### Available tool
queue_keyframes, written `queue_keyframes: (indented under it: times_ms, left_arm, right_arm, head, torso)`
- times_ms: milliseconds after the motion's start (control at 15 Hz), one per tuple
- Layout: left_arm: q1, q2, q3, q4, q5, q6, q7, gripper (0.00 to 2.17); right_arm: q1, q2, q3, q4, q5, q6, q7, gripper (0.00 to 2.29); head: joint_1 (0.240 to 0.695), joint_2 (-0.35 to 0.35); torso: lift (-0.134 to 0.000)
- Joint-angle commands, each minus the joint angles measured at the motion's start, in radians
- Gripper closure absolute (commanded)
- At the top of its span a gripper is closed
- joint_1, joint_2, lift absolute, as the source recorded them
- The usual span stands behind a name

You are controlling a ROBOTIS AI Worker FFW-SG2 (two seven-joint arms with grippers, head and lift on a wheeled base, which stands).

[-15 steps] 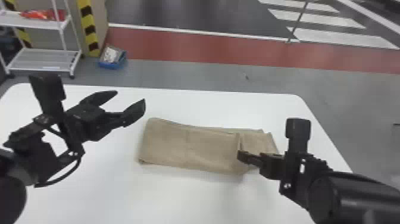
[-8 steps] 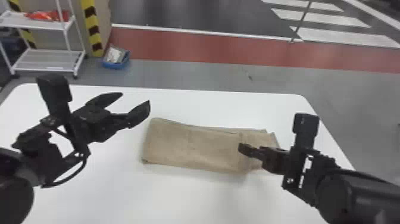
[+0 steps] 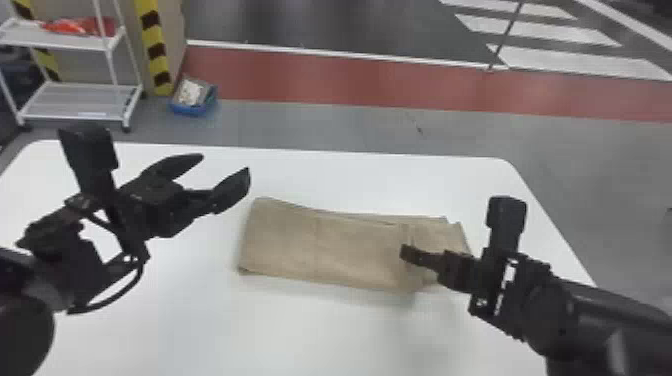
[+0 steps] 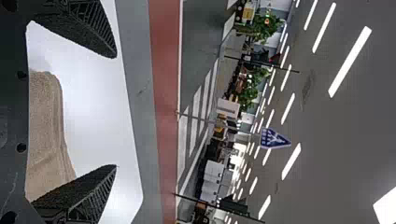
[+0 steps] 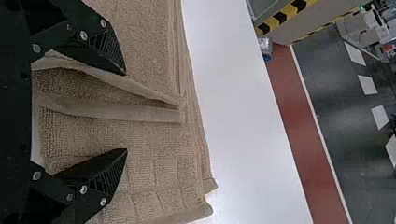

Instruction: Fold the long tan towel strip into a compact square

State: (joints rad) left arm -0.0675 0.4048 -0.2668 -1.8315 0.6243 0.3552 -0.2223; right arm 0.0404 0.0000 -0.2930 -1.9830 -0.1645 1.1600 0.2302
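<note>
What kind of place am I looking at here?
Probably a large indoor hall, perhaps a workshop or showroom. A grey floor with a red painted lane runs past the white table, white wire shelving stands behind it, and long ceiling lights stretch overhead.

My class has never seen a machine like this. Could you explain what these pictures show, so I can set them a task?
This is a robot with two black arms. One picture looks forward and down from its head. The other two come from cameras on its wrists and are turned on their side, so upright things lie sideways.

On the white table lies a tan towel, already folded into a flat, oblong bundle. The left hand is beside the towel's left end, its two fingers apart. The right hand is at the towel's right part, its fingers also apart, with loose edges of cloth between them. Neither hand is closed on anything.
</note>
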Motion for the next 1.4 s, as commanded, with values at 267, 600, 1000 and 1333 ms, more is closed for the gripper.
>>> queue_keyframes:
  times_ms: [267, 600, 1000, 1333]
  left_arm:
    - [0.005, 0.002, 0.003, -0.006, 0.000, 0.000, 0.000, 0.04]
    - [0.012, 0.006, 0.008, -0.020, 0.003, 0.000, 0.000, 0.04]
    - [0.014, 0.008, 0.009, -0.025, 0.006, 0.000, 0.000, 0.04]
    - [0.015, 0.008, 0.012, -0.026, 0.008, 0.003, 0.000, 0.04]
  right_arm:
    - [-0.025, 0.001, -0.008, 0.010, -0.006, 0.021, 0.006, 0.47]
    - [-0.039, 0.001, -0.018, 0.029, -0.013, 0.048, 0.006, 0.59]
    - [-0.048, 0.001, -0.025, 0.029, -0.024, 0.076, 0.015, 0.77]
    - [-0.056, 0.001, -0.035, 0.027, -0.038, 0.088, 0.023, 1.05]
  head:
    - [0.695, -0.190]
    - [0.695, -0.191]
    - [0.695, -0.188]
    - [0.695, -0.184]
  torso:
    - [-0.124]
    - [-0.124]
    - [-0.124]
    - [-0.124]
